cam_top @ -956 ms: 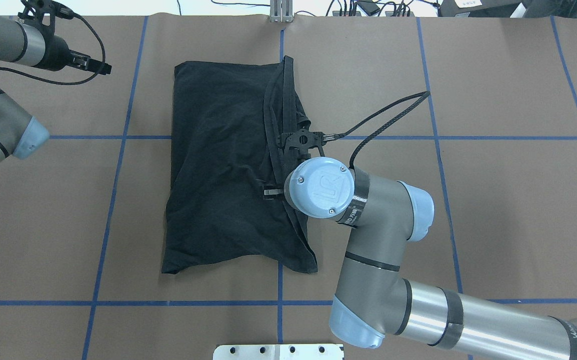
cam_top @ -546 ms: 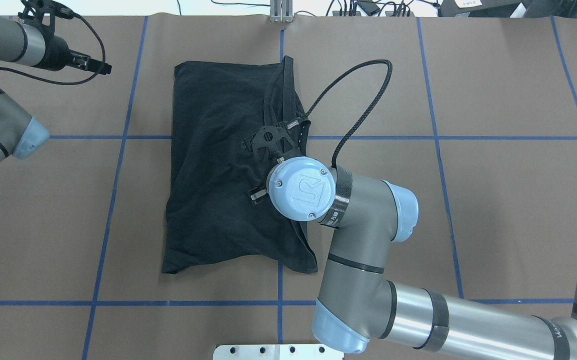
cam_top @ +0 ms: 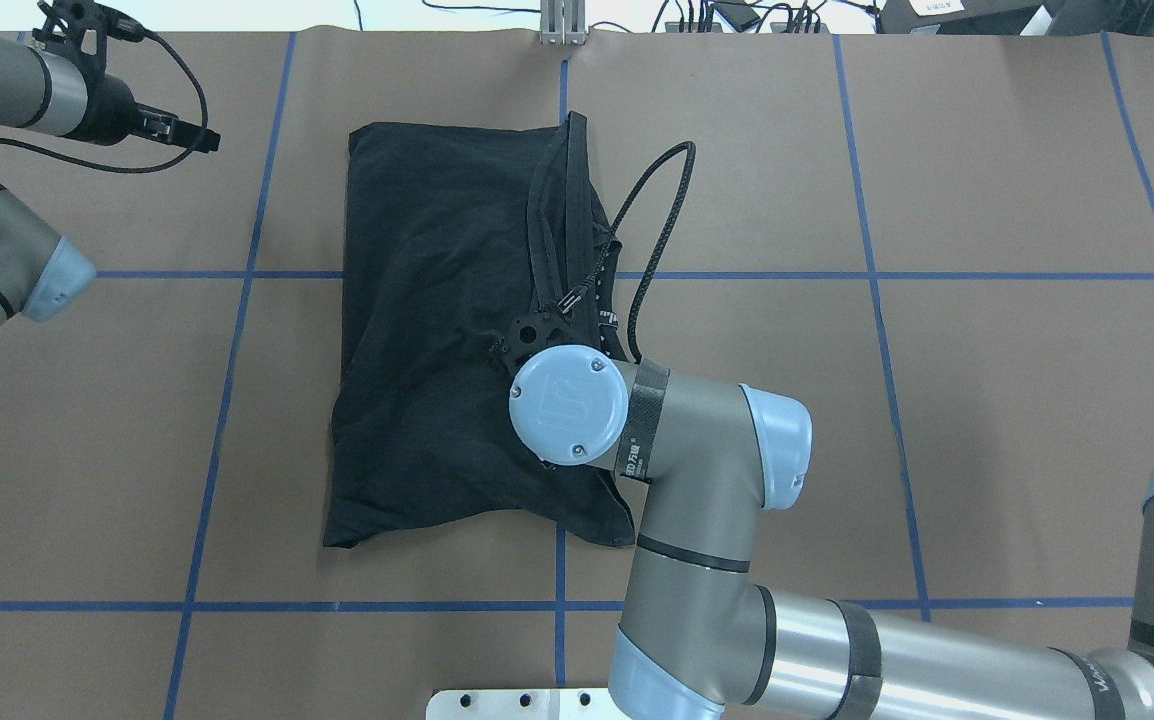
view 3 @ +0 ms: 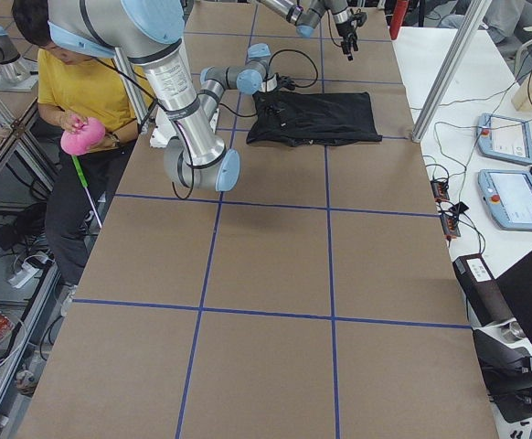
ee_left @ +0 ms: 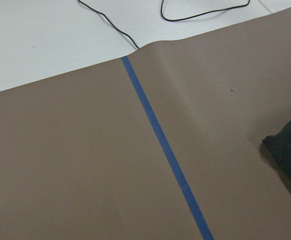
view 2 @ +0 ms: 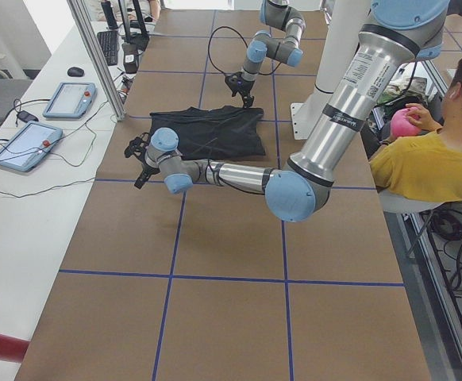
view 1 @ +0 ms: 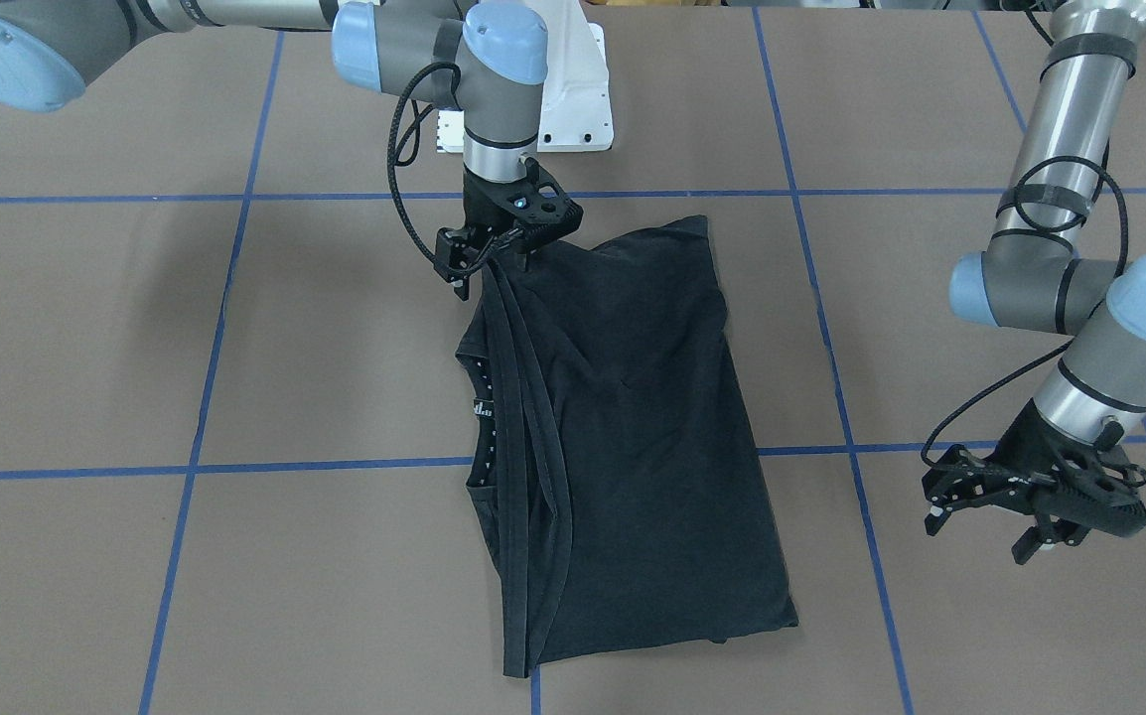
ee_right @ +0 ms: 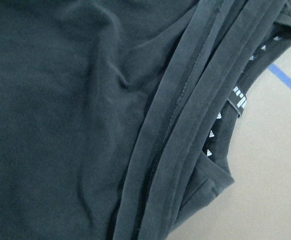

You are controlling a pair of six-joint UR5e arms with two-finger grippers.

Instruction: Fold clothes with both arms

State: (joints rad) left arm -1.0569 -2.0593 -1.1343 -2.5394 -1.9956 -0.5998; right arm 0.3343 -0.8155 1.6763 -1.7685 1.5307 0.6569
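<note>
- While it lies folded to an oblong with plain cloth upward, the black short-sleeved T-shirt sits just toward 11 o'clock of centre on the brown paper-covered table, seen from overhead. Stacked hem bands and a neck label lie toward its 3 o'clock edge.
- Right arm's black two-finger gripper: points down over those bands, at 3 o'clock of the shirt's middle. Spread or pressed together: spread wide.
- Left arm's black two-finger gripper: off the cloth, at 10 o'clock of the shirt, over bare paper. Finger spacing: wide open.
- Blue tape lines: a grid on the paper.
- Person in a yellow top: seated beside the table, holding a pink object.
</note>
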